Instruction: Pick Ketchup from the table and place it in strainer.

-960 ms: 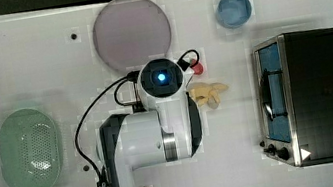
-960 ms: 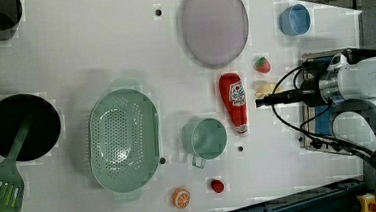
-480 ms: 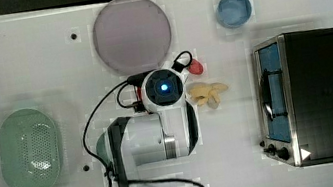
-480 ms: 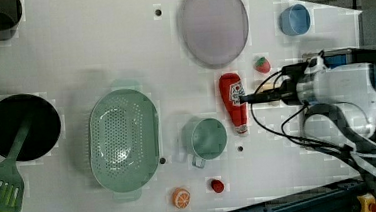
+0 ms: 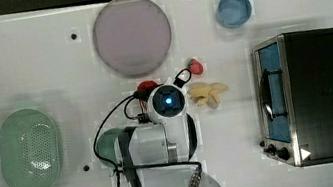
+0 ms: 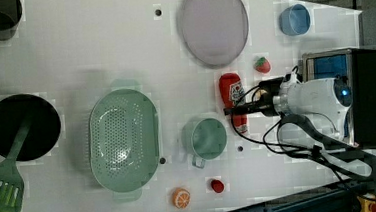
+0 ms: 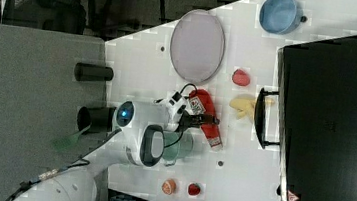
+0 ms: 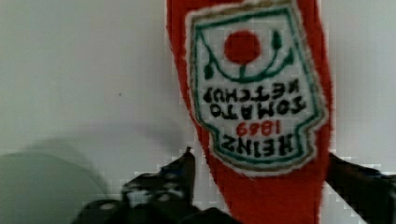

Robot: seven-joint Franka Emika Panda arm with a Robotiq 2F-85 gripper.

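The Ketchup [image 6: 233,95] was red with a white label [image 8: 254,88] edged in green, carrying a red dot, green sprigs and dark lettering. The strainer [image 6: 123,138] was pale green, its bottom dotted with small holes. The plate [image 6: 214,24] was mauve, the bowl [image 6: 294,19] blue, the cup [image 6: 204,139] muted green. The strawberry [image 6: 262,64] was red with a green top, the orange slice [image 6: 181,197] orange and white, the bananas [image 5: 207,93] pale yellow. The table [image 6: 96,47] was white, the oven [image 5: 329,93] black
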